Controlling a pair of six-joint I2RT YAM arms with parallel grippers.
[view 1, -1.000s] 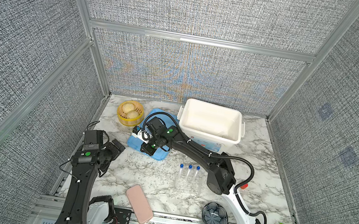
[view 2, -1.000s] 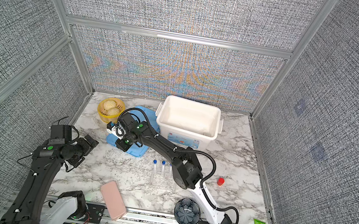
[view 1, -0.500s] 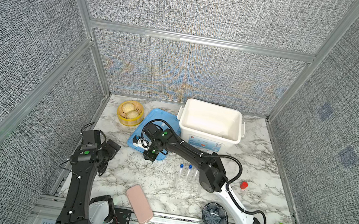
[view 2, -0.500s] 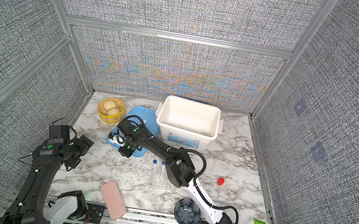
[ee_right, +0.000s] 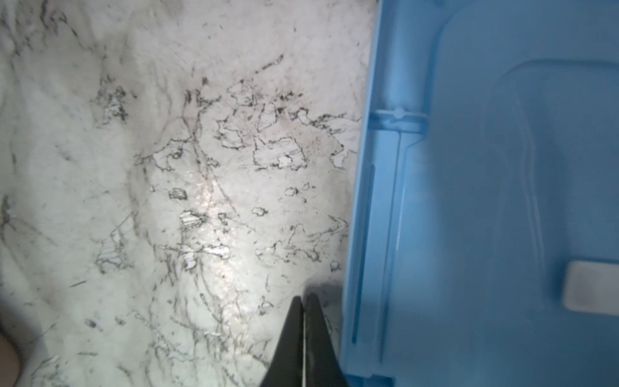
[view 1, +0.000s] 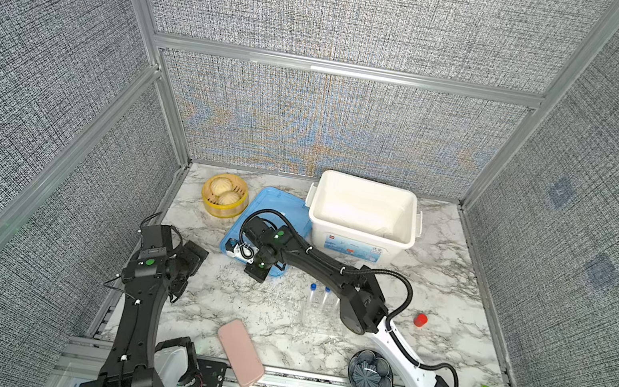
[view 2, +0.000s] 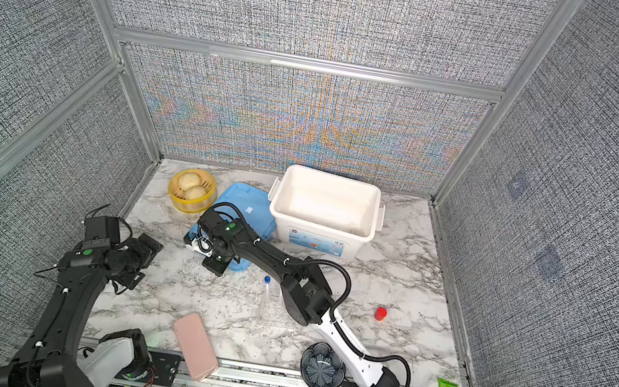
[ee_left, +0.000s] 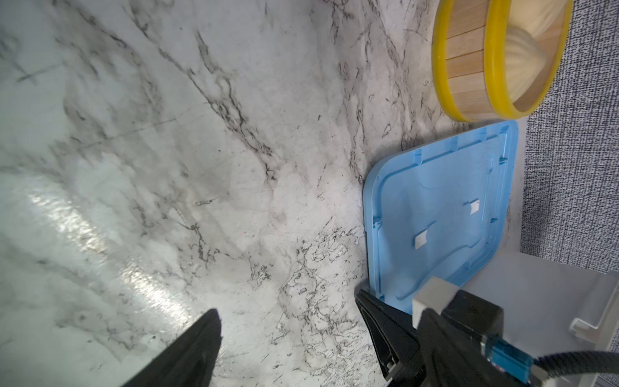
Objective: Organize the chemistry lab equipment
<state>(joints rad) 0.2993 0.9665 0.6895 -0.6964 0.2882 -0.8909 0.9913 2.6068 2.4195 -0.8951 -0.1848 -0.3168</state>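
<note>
Mid-table, tubes upright, caps up; right gripper clenched empty, left gripper spread.

Bright, even light falls from overhead, and shadows are faint. At twelve o'clock the back wall shimmers with rainbow ripples in both top views. Close up, glare streaks the marble tabletop, and the blue lid looks soft, out of focus.

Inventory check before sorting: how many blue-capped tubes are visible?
2 in a top view. One blue-capped tube sits mid-table; the second tube is just beside it, next to the right arm's elbow, which may hide another.
</note>
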